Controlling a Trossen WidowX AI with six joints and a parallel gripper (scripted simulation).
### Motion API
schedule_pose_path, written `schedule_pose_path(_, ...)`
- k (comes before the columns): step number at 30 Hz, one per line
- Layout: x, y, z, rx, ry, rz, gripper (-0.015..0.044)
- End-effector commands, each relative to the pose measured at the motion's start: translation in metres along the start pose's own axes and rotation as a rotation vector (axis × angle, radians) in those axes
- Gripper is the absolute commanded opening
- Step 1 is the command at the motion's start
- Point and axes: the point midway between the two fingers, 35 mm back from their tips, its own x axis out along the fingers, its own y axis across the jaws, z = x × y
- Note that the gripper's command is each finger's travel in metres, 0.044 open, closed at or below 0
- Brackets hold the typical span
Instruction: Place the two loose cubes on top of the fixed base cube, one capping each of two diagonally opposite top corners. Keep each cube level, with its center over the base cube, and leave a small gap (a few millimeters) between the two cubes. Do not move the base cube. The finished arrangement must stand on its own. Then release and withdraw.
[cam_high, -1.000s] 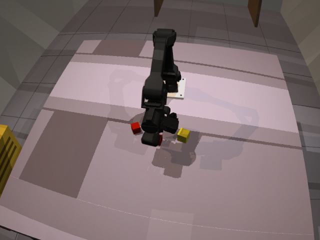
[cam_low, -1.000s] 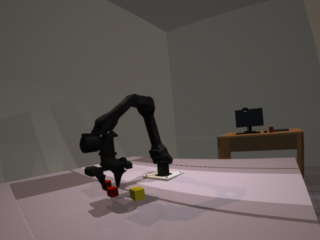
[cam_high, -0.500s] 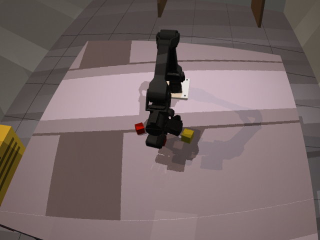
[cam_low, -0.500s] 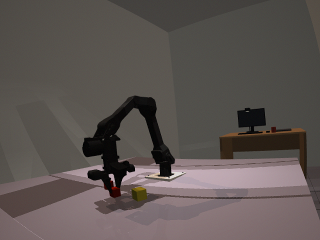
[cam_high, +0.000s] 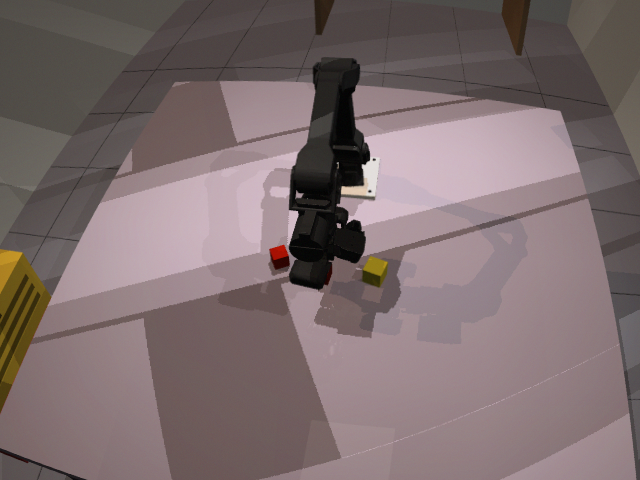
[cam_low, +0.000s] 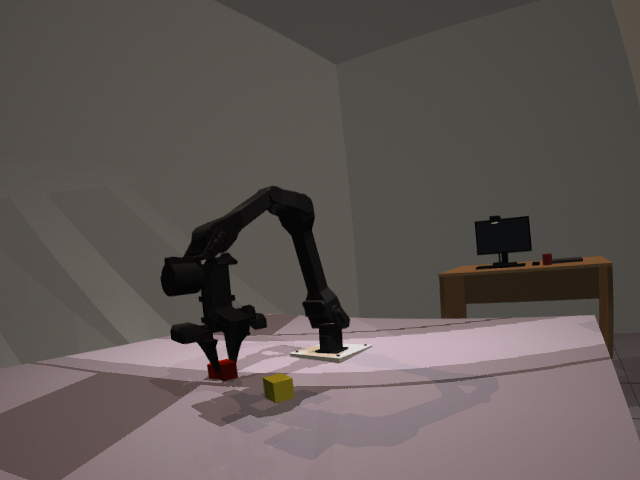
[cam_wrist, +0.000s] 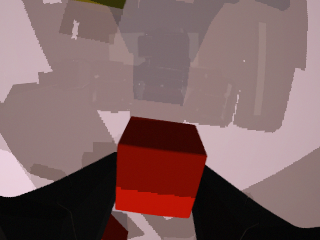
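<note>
My gripper (cam_low: 225, 365) (cam_wrist: 157, 166) is shut on a red cube (cam_high: 328, 275) (cam_low: 229, 370) (cam_wrist: 160, 172), with one finger on each side. The cube is held slightly above the table and is mostly hidden by the gripper in the top view. The other red cube (cam_high: 279, 256) (cam_low: 210, 370) (cam_wrist: 115, 230) rests on the table beside the gripper, partly behind a finger in the exterior view. The larger yellow base cube (cam_high: 374, 271) (cam_low: 278, 388) (cam_wrist: 114, 2) stands on the table on the other side of the gripper, with nothing on top.
The arm's pale base plate (cam_high: 373, 178) (cam_low: 356, 351) lies behind the cubes. A yellow slotted object (cam_high: 20, 310) stands at the left edge of the top view. A desk (cam_low: 527, 289) with a monitor (cam_low: 503, 235) is far off. Arm shadows cross the table around the cubes.
</note>
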Motion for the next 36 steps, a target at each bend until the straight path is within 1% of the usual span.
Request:
schedule_pose_path(1,-0.012,-0.001,0.001,-0.001,-0.003,-0.001,0.0105)
schedule_pose_path(20,-0.072,0.004,0.0,-0.001,-0.003,-0.001,0.0105)
schedule_pose_path(24,-0.077,0.005,0.0,0.004,-0.003,-0.001,0.0105)
schedule_pose_path(36,-0.072,0.008,0.012,0.361,-0.003,-0.002,0.0105)
